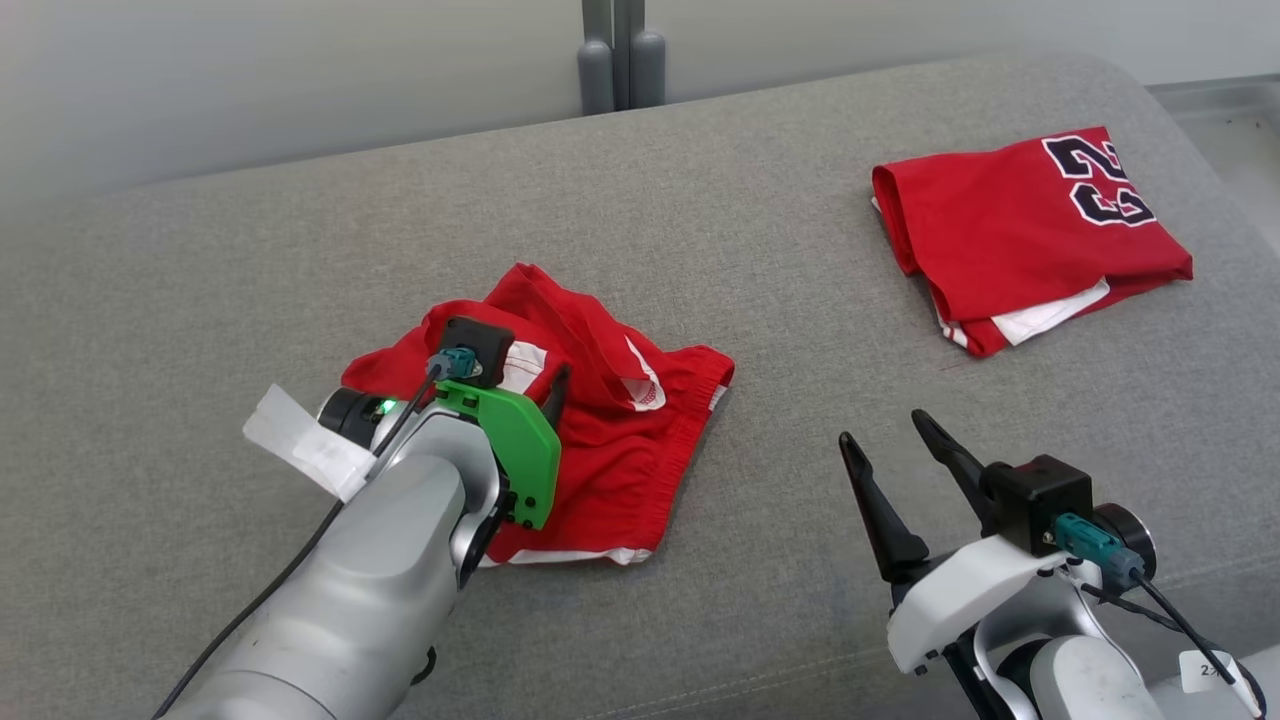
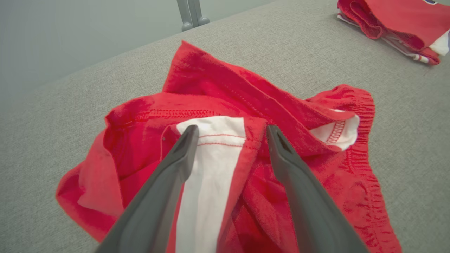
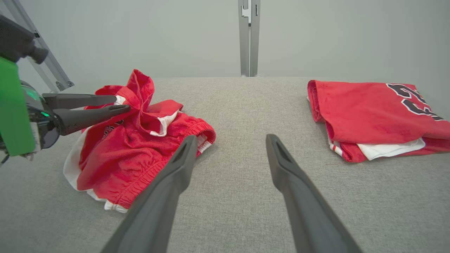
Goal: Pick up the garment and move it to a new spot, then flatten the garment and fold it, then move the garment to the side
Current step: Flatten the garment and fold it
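Where the grey fabric surface (image 1: 300,250) spread across the head view, a pair of red shorts (image 1: 610,430) lay crumpled just left of frame centre. It was bunched into ridges, not flattened, with a white hem showing along its lower edge. The left gripper (image 2: 232,128) hung over the left part of the heap, released, its two dark fingers spread wide. In the left wrist view they straddled a white stripe (image 2: 211,158) on the cloth, one tip at each side, nothing pinched between them. Whether the tips pressed the fabric could not be told. In the right wrist view the same fingers entered from the left edge, tips at a raised fold of the shorts in the upper left. A green plate (image 1: 515,440) sat on that wrist, lower left of centre in the head view. The elastic waistband (image 2: 362,151) ran down the right side of the left wrist view. The right gripper (image 1: 883,427) stood at the lower right of the head view, likewise released and empty. Its fingers were apart and pointed up-frame over bare surface, well apart from the shorts. A folded red jersey (image 1: 1020,230) with a dark, white-edged number lay in the upper right, white layers showing at its lower edge, well apart from the shorts and both grippers. Two grey posts (image 1: 620,50) rose behind the far edge at top centre.
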`<state>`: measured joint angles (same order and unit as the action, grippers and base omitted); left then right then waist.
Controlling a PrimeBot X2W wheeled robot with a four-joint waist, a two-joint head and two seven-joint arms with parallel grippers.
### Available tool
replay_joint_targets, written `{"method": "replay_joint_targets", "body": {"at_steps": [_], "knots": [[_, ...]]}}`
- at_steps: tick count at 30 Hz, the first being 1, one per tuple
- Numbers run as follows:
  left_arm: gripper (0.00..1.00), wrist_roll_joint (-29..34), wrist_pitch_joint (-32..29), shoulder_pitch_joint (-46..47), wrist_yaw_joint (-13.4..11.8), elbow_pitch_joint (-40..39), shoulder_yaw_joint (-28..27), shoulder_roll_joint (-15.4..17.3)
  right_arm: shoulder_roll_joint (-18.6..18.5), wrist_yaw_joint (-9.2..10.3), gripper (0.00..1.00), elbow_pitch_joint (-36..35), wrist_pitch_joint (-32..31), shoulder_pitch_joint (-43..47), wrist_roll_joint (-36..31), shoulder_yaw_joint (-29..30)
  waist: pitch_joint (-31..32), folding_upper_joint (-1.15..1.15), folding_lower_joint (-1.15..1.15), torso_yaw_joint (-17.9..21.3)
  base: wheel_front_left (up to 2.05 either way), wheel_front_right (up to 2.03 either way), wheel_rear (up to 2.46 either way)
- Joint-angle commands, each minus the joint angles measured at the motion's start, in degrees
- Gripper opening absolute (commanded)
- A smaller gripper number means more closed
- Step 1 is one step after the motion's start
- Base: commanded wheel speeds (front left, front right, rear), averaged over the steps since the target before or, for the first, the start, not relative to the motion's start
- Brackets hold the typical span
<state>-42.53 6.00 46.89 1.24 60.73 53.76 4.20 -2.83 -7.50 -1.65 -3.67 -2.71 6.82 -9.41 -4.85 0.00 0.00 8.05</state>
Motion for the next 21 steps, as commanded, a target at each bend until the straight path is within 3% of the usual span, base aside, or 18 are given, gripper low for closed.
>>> {"method": "replay_joint_targets", "body": {"at_steps": [1, 5, 6, 8, 13, 21], "knots": [[1.00, 0.5, 0.0, 1.0, -0.4, 0.5, 0.0, 0.0, -0.1, 0.02, 1.00, 0.0, 0.4, -0.7, 0.1, 0.2, -1.5, 0.00, 0.00, 1.3, 0.00, 0.00, 0.00], [1.00, 0.2, 0.9, 1.5, -1.9, 2.4, -0.6, 0.3, -0.1, 0.02, 1.00, 0.2, 0.8, -1.1, 0.0, 0.6, -2.3, 0.00, 0.00, 1.5, 0.00, 0.00, 0.00], [0.60, 0.1, 1.2, 1.7, -2.1, 2.8, -0.8, 0.4, -0.1, 0.02, 1.00, 0.1, 0.9, -1.1, -0.1, 0.8, -2.5, 0.00, 0.00, 1.3, 0.00, 0.00, 0.00], [0.00, -0.3, 1.7, 1.9, -1.9, 3.6, -1.0, 0.5, -0.1, 0.02, 1.00, 0.1, 0.9, -1.1, -0.2, 0.9, -2.7, 0.00, 0.00, 0.9, 0.00, 0.00, 0.00], [0.00, -1.6, 2.6, 1.3, -0.9, 4.9, -1.7, 0.5, -0.1, 0.02, 1.00, 0.5, 1.0, -1.1, -0.1, 1.1, -2.5, 0.00, 0.00, -0.7, 0.00, 0.00, 0.00], [0.00, -6.4, 7.1, 1.0, -2.5, 5.5, -7.3, 2.3, -0.1, 0.02, 1.00, 0.7, 0.8, -0.8, -0.1, 1.2, -1.4, 0.00, 0.00, -4.5, 0.00, 0.00, 0.00]]}}
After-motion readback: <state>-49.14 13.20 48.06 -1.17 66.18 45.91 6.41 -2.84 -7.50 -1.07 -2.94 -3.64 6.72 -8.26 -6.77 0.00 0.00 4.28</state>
